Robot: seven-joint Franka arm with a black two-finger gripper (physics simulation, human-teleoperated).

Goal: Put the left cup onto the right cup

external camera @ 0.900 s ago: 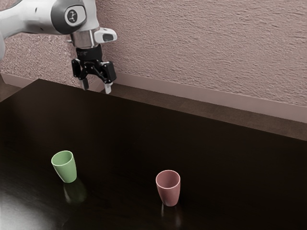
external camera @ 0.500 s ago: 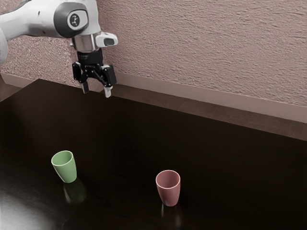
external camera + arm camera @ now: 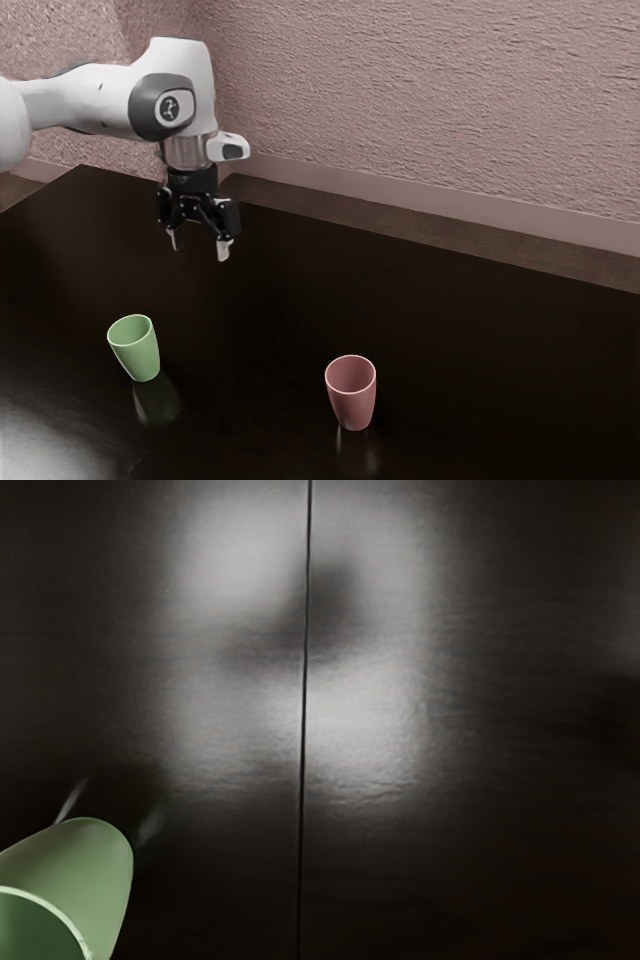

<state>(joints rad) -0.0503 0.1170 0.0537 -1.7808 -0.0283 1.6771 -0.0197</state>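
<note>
exterior view: your gripper (image 3: 198, 246) hangs above the dark table (image 3: 450, 330) with its two fingers spread apart and nothing between them. the green cup (image 3: 134, 347), the one you have to move, stands upright on the table toward the exterior view's left, lower than the hand and nearer the camera, so the hand is not over it yet. in the wrist view the green cup lies off to one side of the hand rather than under it, near a thin seam (image 3: 303, 730) in the table top. the pink cup (image 3: 350, 391) stands upright toward the exterior view's right, well apart from the green one.

the main risk is going down before you are centred. a fingertip landing on the rim would probably tip the cup or push it along the glossy surface. the cup tapers toward its base, so a light pinch may let it slip. the same care applies later, because an off-centre lowering could knock the pink cup over.
</note>
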